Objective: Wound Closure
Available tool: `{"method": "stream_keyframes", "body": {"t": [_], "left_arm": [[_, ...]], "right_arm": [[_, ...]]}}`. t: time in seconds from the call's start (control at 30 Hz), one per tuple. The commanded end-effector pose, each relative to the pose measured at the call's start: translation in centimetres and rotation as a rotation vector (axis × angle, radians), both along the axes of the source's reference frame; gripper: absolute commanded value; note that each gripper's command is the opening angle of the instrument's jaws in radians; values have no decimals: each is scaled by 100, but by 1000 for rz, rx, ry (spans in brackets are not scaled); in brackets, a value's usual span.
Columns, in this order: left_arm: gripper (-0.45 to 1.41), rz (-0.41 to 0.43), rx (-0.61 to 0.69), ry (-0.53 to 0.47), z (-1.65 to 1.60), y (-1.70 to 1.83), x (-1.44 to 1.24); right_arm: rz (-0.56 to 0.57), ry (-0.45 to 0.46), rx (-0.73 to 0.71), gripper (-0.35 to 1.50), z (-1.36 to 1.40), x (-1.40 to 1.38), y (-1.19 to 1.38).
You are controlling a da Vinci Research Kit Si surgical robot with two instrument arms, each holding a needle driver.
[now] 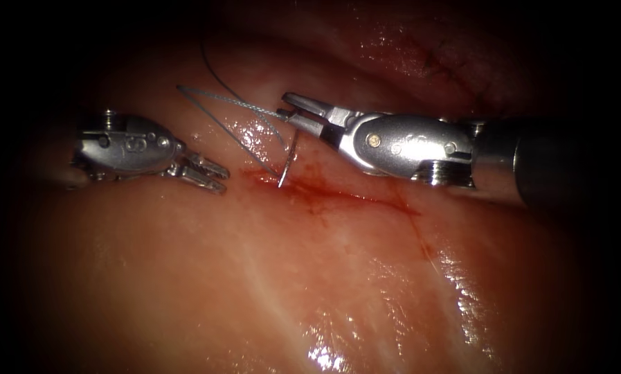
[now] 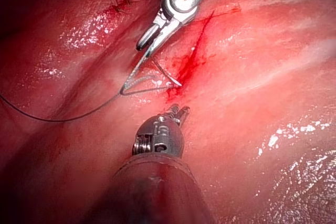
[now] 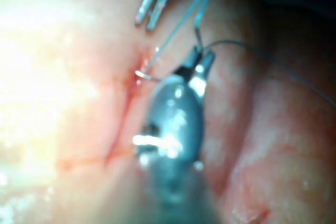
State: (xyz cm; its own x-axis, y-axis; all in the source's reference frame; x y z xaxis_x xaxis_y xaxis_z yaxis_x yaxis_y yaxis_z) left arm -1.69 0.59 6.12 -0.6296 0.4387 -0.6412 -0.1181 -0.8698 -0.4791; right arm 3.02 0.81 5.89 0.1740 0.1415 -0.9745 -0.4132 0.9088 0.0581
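My right tool [image 1: 293, 111] was clamped on the needle [image 1: 289, 161] near its tail, tip in the tissue [image 1: 268, 291] at the cut's [image 1: 352, 201] left end, my left tool [image 1: 210, 173] apart and empty beside it; loose thread [image 1: 220, 104] could snag the jaws.

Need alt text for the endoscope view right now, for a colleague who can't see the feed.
The right gripper holds the curved needle near its thread end, the needle's tip resting at the left end of the red-stained cut in the tissue. The left gripper sits open and empty left of the cut. The thread loops from the needle across the tissue above the cut.
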Motion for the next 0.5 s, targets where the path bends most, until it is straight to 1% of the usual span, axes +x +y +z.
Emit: {"method": "stream_keyframes", "body": {"t": [0.03, 0.23, 0.37, 0.5], "left_arm": [[-22, -3, 2, 3, 4, -11, -5], [-23, -14, 6, 3, -2, -29, -9], [-23, -11, 9, -4, -5, -48, -16], [-25, -8, 12, -9, -7, -56, -21]], "right_arm": [[8, 6, 14, -35, 6, 7, -3], [26, 23, 43, -35, 5, 6, -3], [35, 36, 64, -35, 5, 6, -2], [39, 45, 85, -35, 5, 5, -2]]}}
